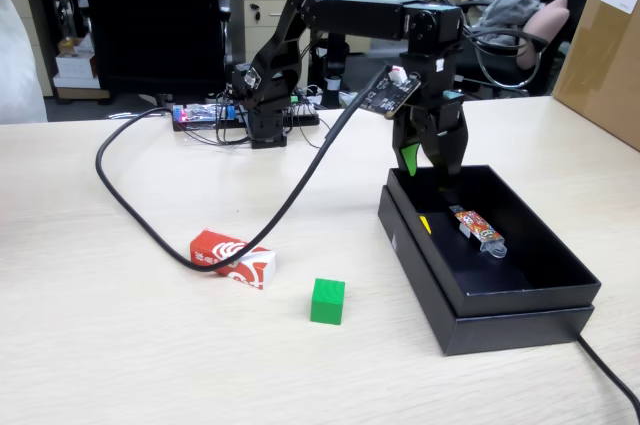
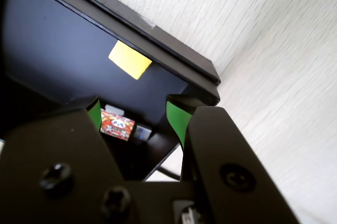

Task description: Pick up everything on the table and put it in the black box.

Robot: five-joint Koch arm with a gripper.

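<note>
With the yellow cube (image 2: 130, 59) already lying in the black box (image 1: 520, 295), the gripper (image 2: 136, 116) is being held wide open and empty, best lifted clear before the green cube (image 1: 327, 301) is approached.

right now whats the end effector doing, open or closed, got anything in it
End effector: open, holding nothing, poised over the black box; the yellow cube lies free on the box floor.

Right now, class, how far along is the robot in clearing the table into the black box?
Done: the yellow cube lies inside the black box. In hand: nothing; the gripper hangs open and empty above the box. Left: the green cube and the red carton sit on the table.
</note>
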